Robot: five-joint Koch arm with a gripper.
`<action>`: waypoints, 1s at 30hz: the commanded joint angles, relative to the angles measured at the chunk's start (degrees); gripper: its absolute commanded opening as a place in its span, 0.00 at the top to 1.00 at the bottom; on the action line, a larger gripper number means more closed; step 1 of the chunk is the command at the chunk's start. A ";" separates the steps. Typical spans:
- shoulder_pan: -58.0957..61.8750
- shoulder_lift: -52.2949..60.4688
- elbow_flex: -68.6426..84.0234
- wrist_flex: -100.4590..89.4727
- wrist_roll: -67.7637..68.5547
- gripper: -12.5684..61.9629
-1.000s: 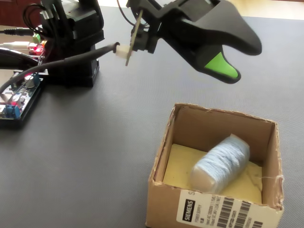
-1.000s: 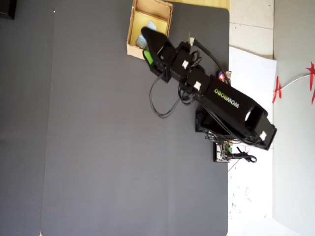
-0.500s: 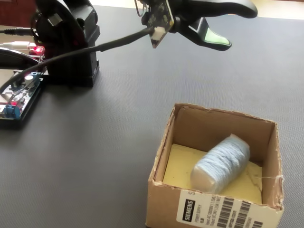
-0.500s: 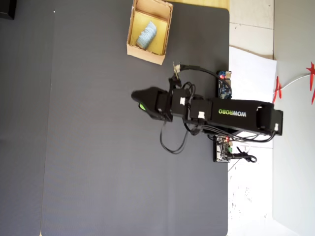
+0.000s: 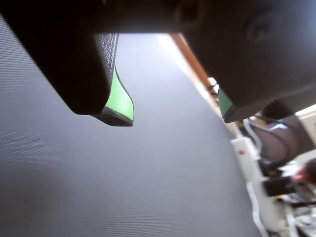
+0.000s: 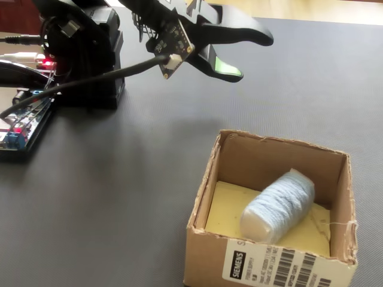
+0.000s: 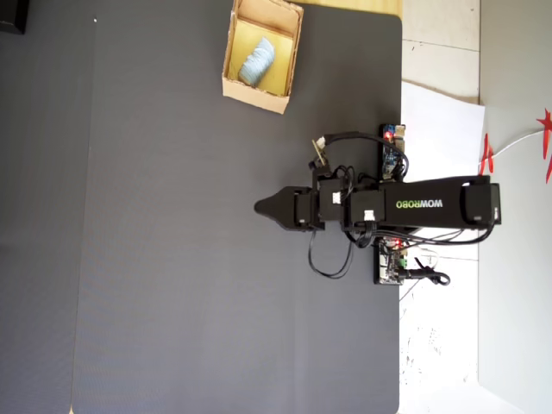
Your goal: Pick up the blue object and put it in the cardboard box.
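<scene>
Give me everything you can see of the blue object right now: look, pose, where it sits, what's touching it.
The blue object is a small pale light-blue lump, oblong like a stubby roll, with a ridged, wound-yarn-looking surface. It lies on its side inside the cardboard box, resting on the yellowish floor, angled diagonally, one end close to the front wall. The overhead view shows it in the box too. The gripper is open, empty and well clear of it.

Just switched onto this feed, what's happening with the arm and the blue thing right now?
The blue object lies inside the cardboard box, on its yellowish floor. The gripper is nowhere near it: it hangs above the bare dark mat, well away from the box, with its jaws apart and nothing between them. In the overhead view the arm points across the mat while the box sits off to the side near the mat's edge.
</scene>
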 commanded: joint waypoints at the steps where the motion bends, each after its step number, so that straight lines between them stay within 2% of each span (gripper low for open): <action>1: -0.26 5.10 0.18 -5.01 1.41 0.37; 9: -0.70 5.10 12.57 -5.45 1.41 0.37; 19: 1.76 4.66 12.74 2.99 1.32 0.37; 30: 2.02 4.66 12.74 3.16 1.32 0.37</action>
